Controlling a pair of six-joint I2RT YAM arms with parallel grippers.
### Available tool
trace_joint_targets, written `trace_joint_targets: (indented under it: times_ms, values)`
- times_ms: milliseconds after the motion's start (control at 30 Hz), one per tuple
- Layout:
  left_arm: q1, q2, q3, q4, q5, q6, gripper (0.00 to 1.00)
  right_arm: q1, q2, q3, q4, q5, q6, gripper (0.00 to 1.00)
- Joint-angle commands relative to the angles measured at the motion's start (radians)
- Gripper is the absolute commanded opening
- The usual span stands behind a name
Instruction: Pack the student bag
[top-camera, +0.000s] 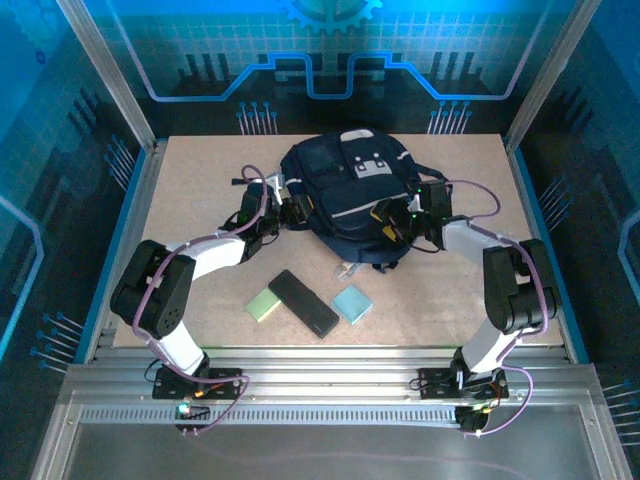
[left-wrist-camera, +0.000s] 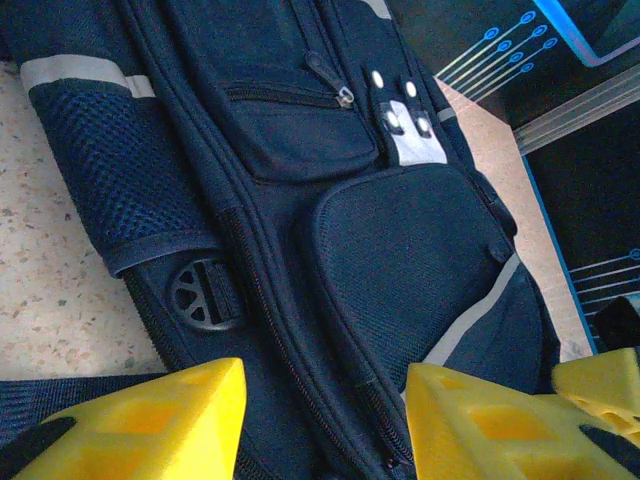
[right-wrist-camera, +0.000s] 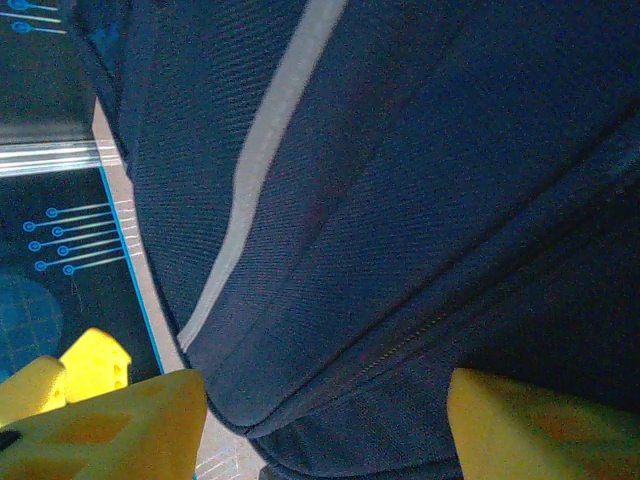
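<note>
The student bag (top-camera: 345, 190) is a dark navy backpack lying flat at the back middle of the table, white-grey patches near its top. My left gripper (top-camera: 291, 212) is at its left side and my right gripper (top-camera: 396, 222) at its lower right side. In the left wrist view the yellow fingers (left-wrist-camera: 150, 420) stand apart over the bag's zipper seams (left-wrist-camera: 300, 330), nothing pinched between them. In the right wrist view the fingers (right-wrist-camera: 110, 430) are also spread wide, with navy fabric (right-wrist-camera: 380, 250) and a pale stripe (right-wrist-camera: 270, 150) just beyond them.
On the table in front of the bag lie a green pad (top-camera: 264, 304), a small black rectangular case (top-camera: 303, 303) and a light blue pad (top-camera: 351, 304). A metal frame and blue walls surround the table.
</note>
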Motion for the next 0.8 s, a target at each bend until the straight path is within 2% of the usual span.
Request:
trace_joint_targets:
  times_ms: [0,200,267,400,533,567,600,667,767]
  values:
    - [-0.005,-0.039,0.004,-0.014,0.030,0.018,0.47,0.023,0.005,-0.054,0.019,-0.020,0.080,0.67]
    - [-0.008,-0.031,0.019,-0.037,0.048,0.027,0.48,0.048,-0.104,-0.049,-0.186,0.048,0.004,0.72]
    - [-0.010,-0.022,0.021,-0.028,0.055,0.021,0.48,0.040,-0.103,-0.067,-0.203,0.078,0.003,0.73]
    - [-0.029,-0.004,0.034,-0.019,0.068,0.014,0.49,0.001,0.000,-0.044,-0.101,0.115,0.021,0.73]
    - [-0.052,0.004,0.058,-0.048,0.093,0.024,0.49,-0.019,0.160,0.119,-0.072,0.124,0.008,0.70]
    - [-0.054,0.002,0.059,-0.053,0.098,0.029,0.49,-0.019,0.185,0.155,-0.074,0.120,0.004,0.67]
    - [-0.055,-0.001,0.056,-0.058,0.102,0.029,0.49,-0.019,0.195,0.177,-0.074,0.120,0.000,0.58]
    - [-0.055,-0.014,0.053,-0.076,0.107,0.048,0.49,-0.020,0.185,0.203,-0.075,0.119,-0.009,0.34]
    - [-0.054,-0.028,0.060,-0.119,0.137,0.142,0.49,-0.029,0.141,0.251,-0.108,0.120,-0.055,0.12]
